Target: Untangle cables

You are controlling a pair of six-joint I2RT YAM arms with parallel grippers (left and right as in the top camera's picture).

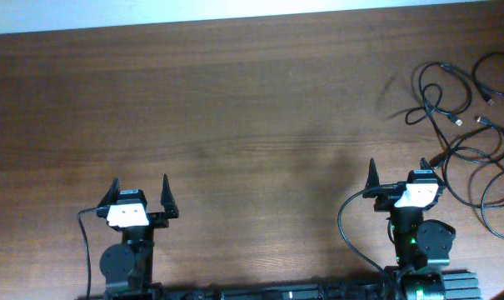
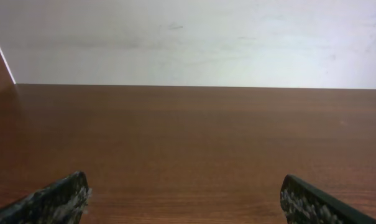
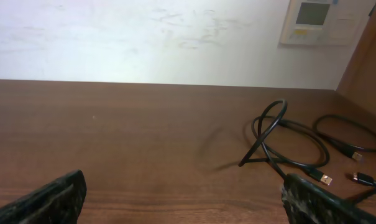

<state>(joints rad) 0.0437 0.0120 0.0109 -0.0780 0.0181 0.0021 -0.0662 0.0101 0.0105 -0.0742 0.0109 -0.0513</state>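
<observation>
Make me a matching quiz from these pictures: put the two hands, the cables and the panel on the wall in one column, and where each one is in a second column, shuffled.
Things:
1. left hand
2. right hand
3. cables
4. wall panel

Places and states:
A. lying in loops at the right end of the table
B. mounted upright, beyond the table's far edge
C. open, at the near edge, left side
D. open, at the near edge, close beside the cables

Pairs: 1-C, 2-D, 3-A, 4-B
</observation>
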